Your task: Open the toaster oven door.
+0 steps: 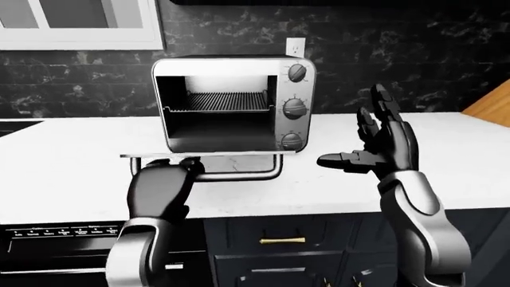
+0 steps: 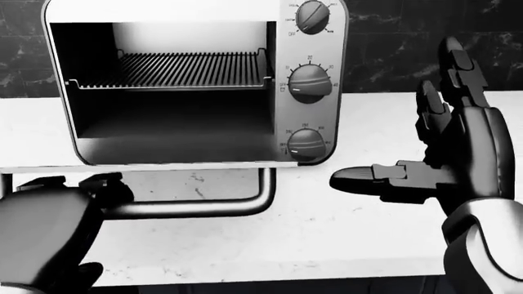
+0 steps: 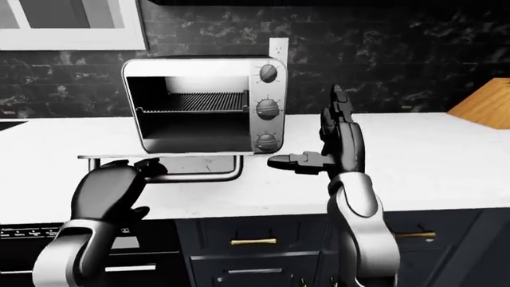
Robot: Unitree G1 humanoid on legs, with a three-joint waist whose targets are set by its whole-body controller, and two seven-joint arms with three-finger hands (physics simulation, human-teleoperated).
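The silver toaster oven (image 1: 231, 66) stands on the white counter (image 1: 72, 173) against the dark wall. Its cavity shows the wire rack (image 2: 192, 68), and three knobs (image 2: 311, 82) run down its right side. The door (image 1: 207, 155) lies flat, level with the oven floor, seen edge-on. Under the door hangs its bar handle (image 2: 196, 208). My left hand (image 1: 179, 170) is shut on the left end of that handle, below the door. My right hand (image 2: 392, 128) stands open to the right of the oven, fingers up and thumb pointing at the lowest knob, touching nothing.
A wall outlet (image 1: 295, 45) sits above the oven. A wooden board (image 1: 494, 104) leans at the far right of the counter. Dark drawers with a brass pull (image 1: 280, 240) lie below the counter edge, with a range control panel (image 1: 55, 230) at lower left.
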